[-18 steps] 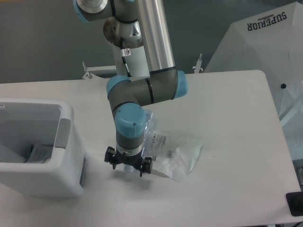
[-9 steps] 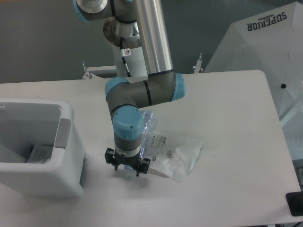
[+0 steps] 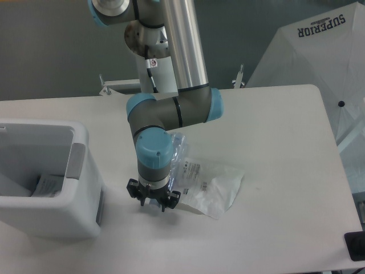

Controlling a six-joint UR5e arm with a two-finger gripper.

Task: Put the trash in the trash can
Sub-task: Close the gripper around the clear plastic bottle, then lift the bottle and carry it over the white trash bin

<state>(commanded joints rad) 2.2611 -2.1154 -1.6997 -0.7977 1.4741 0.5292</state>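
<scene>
The crushed clear bluish bottle (image 3: 179, 144) lies on the table, mostly hidden behind my wrist. Its lower end shows pale between my fingers. The crinkled clear plastic bag (image 3: 214, 188) with a printed white label lies flat just right of it. My gripper (image 3: 153, 202) points straight down over the bottle's lower end, close to the table. Its black finger links are spread wide, so it looks open, and the fingertips show on either side of the bottle's pale end. The white trash can (image 3: 80, 188) stands at the left, a short way from the gripper, with its grey tab on the near rim.
A piece of labelled paper or plastic (image 3: 48, 184) lies inside the can. White fabric marked "SUPERIOR" (image 3: 319, 51) stands beyond the table's right edge. A dark object (image 3: 356, 245) sits at the front right corner.
My gripper has hardly moved over the bottle's end. The bag and the can have not moved.
</scene>
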